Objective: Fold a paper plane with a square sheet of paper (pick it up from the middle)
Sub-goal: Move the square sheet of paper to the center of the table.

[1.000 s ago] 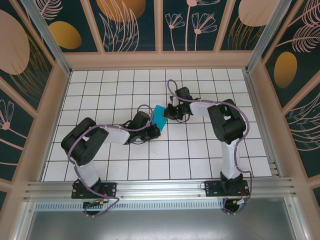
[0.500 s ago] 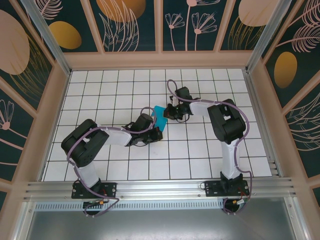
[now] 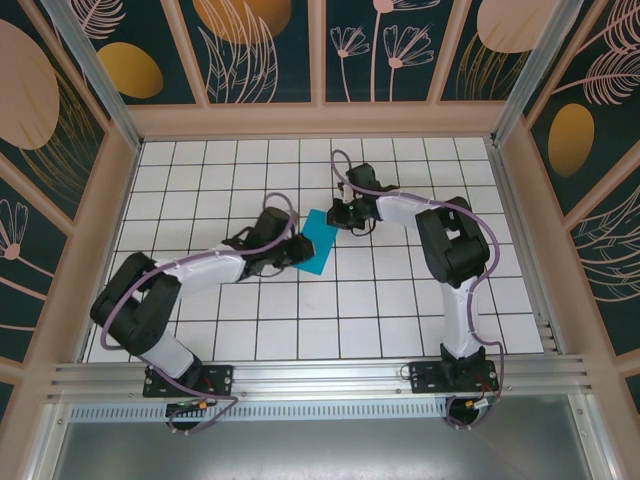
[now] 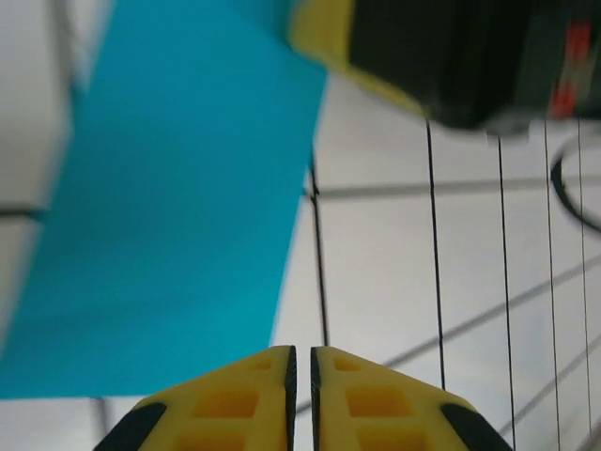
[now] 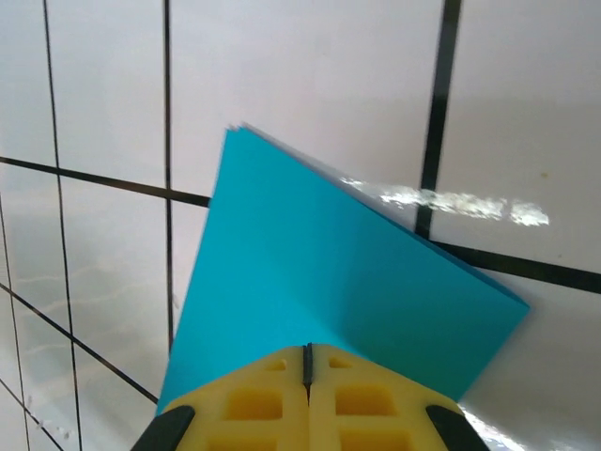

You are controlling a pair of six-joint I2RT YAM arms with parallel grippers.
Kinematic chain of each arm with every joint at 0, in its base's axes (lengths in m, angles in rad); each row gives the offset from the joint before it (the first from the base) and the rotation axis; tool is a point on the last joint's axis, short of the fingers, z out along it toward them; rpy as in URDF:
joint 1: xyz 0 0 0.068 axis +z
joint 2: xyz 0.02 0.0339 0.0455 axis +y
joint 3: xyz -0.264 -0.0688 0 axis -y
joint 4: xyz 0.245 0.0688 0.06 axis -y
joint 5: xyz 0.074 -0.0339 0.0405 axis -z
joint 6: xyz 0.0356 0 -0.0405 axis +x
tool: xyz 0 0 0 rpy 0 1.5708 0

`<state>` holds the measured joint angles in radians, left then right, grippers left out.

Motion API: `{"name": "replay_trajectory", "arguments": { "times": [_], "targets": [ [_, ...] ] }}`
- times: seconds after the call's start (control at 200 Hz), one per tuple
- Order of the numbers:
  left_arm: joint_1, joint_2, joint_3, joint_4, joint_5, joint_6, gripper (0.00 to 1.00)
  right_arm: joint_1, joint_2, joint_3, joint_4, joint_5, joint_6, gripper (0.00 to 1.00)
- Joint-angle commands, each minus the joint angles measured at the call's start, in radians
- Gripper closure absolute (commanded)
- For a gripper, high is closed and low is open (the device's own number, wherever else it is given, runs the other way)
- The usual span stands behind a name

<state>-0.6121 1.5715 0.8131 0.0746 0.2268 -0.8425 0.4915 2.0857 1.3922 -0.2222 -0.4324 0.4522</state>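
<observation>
the table (image 3: 400, 320) was a flat white surface ruled by thin black lines into square tiles, glossy enough to carry a streak of glare in the right wrist view. beige framing fenced its left, far and right edges. above that rose dark teal wall panels (image 3: 250, 40) painted with pale leaves and orange ovals. a ribbed metal rail (image 3: 330, 378) ran along the near edge, by the 2 arm bases.

the sheet of paper (image 3: 318, 243) was about midway between the left and right edges, a little nearer the far edge. it was thin, matte, plain teal-blue, doubled into a 4-sided shape with straight edges and sharp corners. in the right wrist view its layers showed as stacked edges at 1 corner.

the right gripper (image 3: 337, 214) was over the paper's far-right edge, its yellow fingers (image 5: 272, 399) pressed together with the sheet lying beneath them. the left gripper (image 3: 296, 250) sat at the paper's left side, fingers all but together, a thin slit between them and nothing in it.

wide stretches of white tile lay open between the paper and every edge of the surface.
</observation>
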Motion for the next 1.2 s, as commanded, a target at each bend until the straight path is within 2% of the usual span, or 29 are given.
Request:
{"name": "replay_trajectory", "arguments": {
  "times": [0.0, 0.125, 0.245, 0.48, 0.771, 0.941, 1.146, 1.196],
  "targets": [
    [0.089, -0.052, -0.024, -0.080, -0.094, -0.023, 0.79, 0.049, -0.051, 0.040, -0.047, 0.063, 0.026, 1.00],
    [0.189, -0.080, -0.047, -0.108, -0.132, -0.013, 0.71, 0.126, -0.022, 0.058, -0.053, 0.117, 0.066, 1.00],
    [0.252, -0.080, -0.054, -0.114, -0.124, -0.002, 0.65, 0.183, 0.021, 0.096, -0.079, 0.154, 0.086, 1.00],
    [0.279, -0.073, -0.082, -0.084, -0.115, -0.021, 0.54, 0.244, 0.089, 0.129, -0.152, 0.131, 0.033, 1.00],
    [0.281, -0.053, -0.080, -0.067, -0.087, -0.033, 0.43, 0.248, 0.020, -0.020, -0.220, 0.070, -0.159, 1.00],
    [0.281, -0.036, -0.070, -0.058, -0.051, -0.007, 0.40, 0.239, -0.058, -0.133, -0.257, 0.051, -0.267, 1.00],
    [0.281, -0.036, -0.077, -0.031, 0.010, -0.006, 0.39, 0.182, -0.188, -0.161, -0.075, 0.030, -0.099, 1.00],
    [0.279, -0.040, -0.083, -0.019, 0.029, -0.016, 0.39, 0.162, -0.211, -0.175, -0.023, 0.062, -0.051, 0.96]
  ]
}}
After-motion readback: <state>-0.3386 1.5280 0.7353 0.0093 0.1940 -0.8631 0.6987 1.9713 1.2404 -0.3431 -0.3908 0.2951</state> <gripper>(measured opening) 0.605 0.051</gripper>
